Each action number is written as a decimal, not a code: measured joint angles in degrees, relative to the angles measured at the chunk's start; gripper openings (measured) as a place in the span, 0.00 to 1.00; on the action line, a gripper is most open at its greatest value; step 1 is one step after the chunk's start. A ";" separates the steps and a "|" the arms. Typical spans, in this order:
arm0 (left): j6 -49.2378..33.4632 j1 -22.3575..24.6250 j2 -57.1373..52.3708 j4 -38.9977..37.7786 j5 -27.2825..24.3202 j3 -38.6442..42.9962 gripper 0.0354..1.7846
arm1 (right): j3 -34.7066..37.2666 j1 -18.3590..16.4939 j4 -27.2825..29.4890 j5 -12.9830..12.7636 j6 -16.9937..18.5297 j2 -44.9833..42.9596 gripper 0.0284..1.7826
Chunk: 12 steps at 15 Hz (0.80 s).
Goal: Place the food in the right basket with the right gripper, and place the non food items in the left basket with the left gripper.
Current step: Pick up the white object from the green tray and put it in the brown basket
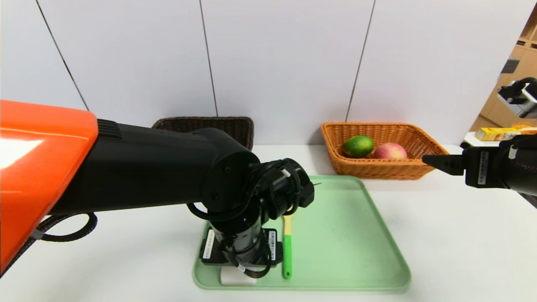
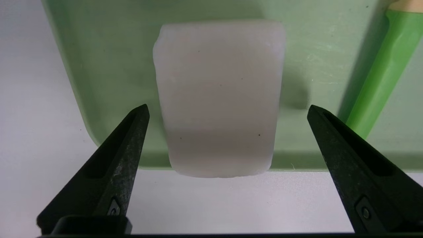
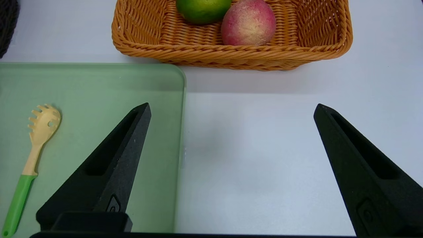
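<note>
My left gripper (image 2: 228, 110) points down over the near left corner of the green tray (image 1: 356, 235), open, with a finger on either side of the white soap-like block (image 2: 218, 96) and not touching it. The block shows below my wrist in the head view (image 1: 237, 280). The yellow spoon with the green handle (image 1: 287, 247) lies on the tray beside it. The green fruit (image 1: 358, 146) and the peach (image 1: 390, 151) lie in the orange basket (image 1: 377, 170). My right gripper (image 3: 231, 109) is open and empty over the table, right of the tray. The white case and the pump bottle are out of view.
The dark brown basket (image 1: 235, 128) stands at the back left, mostly hidden behind my left arm. The wall runs close behind both baskets. A yellow box (image 1: 495, 133) lies on a side surface at the far right.
</note>
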 joint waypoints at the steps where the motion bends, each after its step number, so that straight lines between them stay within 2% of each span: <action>1: 0.02 0.06 0.16 0.00 0.00 -0.01 0.94 | 0.16 0.00 0.04 0.02 0.00 -0.20 0.95; 9: 0.00 0.89 1.07 0.00 0.01 -0.09 0.94 | 1.44 0.59 0.06 -0.01 -0.05 -1.21 0.95; 12: 0.02 0.96 1.10 0.02 -0.02 -0.09 0.67 | 2.06 1.02 0.04 -0.09 -0.05 -1.74 0.95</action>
